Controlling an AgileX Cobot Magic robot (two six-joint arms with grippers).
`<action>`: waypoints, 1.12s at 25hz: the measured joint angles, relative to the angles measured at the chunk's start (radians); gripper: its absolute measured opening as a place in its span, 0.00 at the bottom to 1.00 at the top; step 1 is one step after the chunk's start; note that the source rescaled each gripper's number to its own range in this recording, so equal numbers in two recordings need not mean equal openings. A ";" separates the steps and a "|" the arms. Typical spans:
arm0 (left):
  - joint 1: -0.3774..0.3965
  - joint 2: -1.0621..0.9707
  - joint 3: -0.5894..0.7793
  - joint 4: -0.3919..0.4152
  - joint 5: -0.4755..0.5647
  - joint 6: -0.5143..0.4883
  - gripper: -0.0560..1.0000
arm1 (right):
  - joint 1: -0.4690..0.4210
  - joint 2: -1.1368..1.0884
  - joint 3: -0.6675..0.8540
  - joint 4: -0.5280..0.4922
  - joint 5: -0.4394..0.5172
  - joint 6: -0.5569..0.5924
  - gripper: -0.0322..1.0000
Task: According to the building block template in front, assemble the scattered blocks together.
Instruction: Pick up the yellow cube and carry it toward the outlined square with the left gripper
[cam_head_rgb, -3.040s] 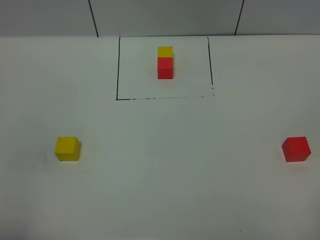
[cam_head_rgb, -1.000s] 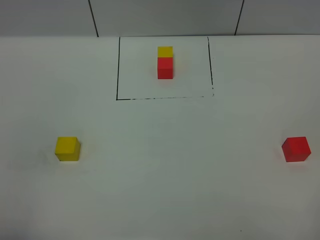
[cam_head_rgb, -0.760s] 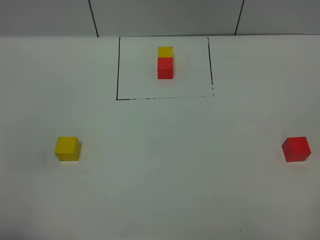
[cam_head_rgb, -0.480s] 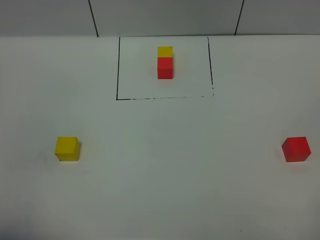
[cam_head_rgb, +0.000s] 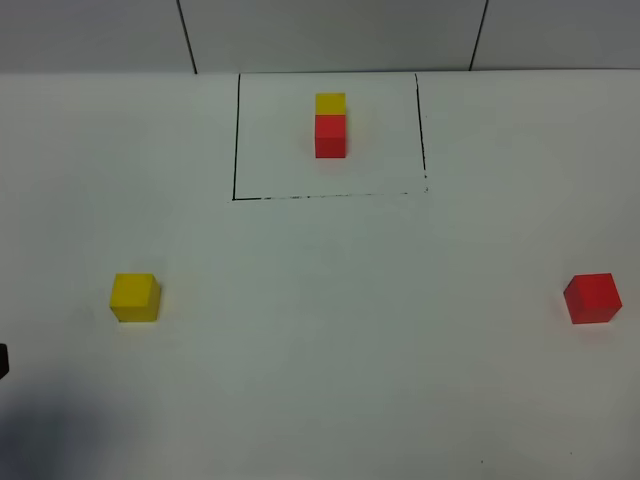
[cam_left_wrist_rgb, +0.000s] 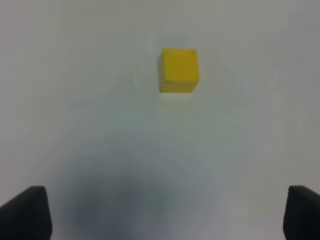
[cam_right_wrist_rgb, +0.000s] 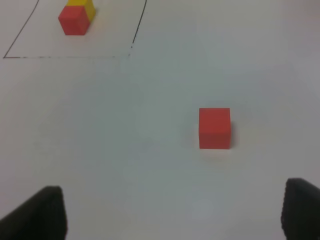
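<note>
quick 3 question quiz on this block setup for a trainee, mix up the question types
1. True or false: the loose yellow cube and the loose red cube lie far apart, both outside the black outline.
2. What sits between the jaws of the left gripper? A the yellow cube; B the red cube; C nothing.
3. Fill in: the template joins a red cube to a ___ one.

Key: 1 true; 2 C; 3 yellow.
</note>
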 joint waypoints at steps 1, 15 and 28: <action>0.000 0.047 -0.012 0.006 -0.009 -0.012 1.00 | 0.000 0.000 0.000 0.000 0.000 0.000 0.78; -0.003 0.642 -0.181 -0.005 -0.109 -0.055 0.99 | 0.000 0.000 0.000 0.000 0.000 0.000 0.77; -0.168 0.932 -0.273 -0.008 -0.260 -0.128 0.98 | 0.000 0.000 0.000 0.000 0.000 0.003 0.77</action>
